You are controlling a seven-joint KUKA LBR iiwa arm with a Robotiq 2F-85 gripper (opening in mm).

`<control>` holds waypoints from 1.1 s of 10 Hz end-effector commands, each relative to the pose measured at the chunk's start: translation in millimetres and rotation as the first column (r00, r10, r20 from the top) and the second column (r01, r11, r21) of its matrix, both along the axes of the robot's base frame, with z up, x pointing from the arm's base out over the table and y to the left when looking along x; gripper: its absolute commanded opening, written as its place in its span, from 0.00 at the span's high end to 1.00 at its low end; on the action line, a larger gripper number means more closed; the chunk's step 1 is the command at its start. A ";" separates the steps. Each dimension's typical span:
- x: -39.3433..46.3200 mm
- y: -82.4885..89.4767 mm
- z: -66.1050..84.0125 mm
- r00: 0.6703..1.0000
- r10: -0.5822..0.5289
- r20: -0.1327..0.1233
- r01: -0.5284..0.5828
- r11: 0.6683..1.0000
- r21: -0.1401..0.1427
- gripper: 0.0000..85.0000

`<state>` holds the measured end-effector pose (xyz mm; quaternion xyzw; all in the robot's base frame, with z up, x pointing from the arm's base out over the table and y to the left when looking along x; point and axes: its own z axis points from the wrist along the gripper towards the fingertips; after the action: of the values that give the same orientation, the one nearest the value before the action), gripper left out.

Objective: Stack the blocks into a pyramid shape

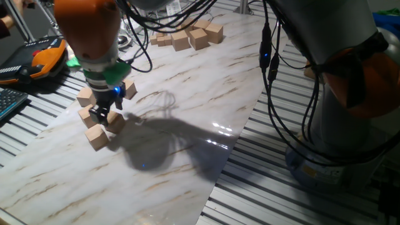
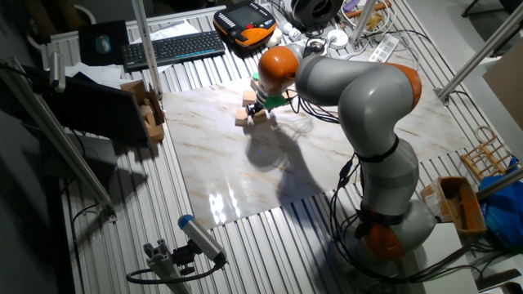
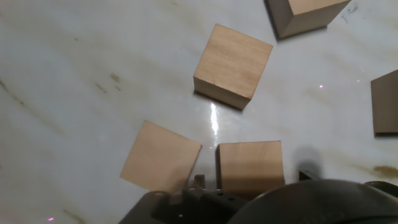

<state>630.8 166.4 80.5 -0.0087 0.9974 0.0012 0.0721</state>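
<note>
- Hovering my gripper [image 1: 100, 115] low over loose blocks [image 3: 233, 65], since nothing is stacked yet.
- Jaws: spread.
- Blocks lie scattered flat on the marble board [image 1: 187, 106].

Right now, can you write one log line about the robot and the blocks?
tool: low among loose blocks | grip: open | blocks: flat on table, unstacked | pyramid: not started

You see the grey arm [image 2: 368, 106] reaching from its base at 5 o'clock toward 11 o'clock across the marble board [image 2: 245, 155]. Its gripper [image 2: 261, 109] hangs over a small cluster of wooden blocks [image 2: 248, 117]; the jaws are parted. At 11 o'clock lies a keyboard [image 2: 173, 47], with an orange pendant [image 2: 245, 20] at 12.
</note>
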 end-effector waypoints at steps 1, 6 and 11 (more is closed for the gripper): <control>0.5 5.4 11.5 1.000 -0.003 -0.009 0.003 1.000 -0.001 0.20; -1.6 55.3 32.1 0.998 0.065 0.017 -0.065 0.998 -0.009 0.20; -5.4 64.4 23.3 0.982 -0.189 -0.019 0.189 0.982 0.004 0.20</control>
<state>625.7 230.8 103.1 0.0399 0.9973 -0.0022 0.0618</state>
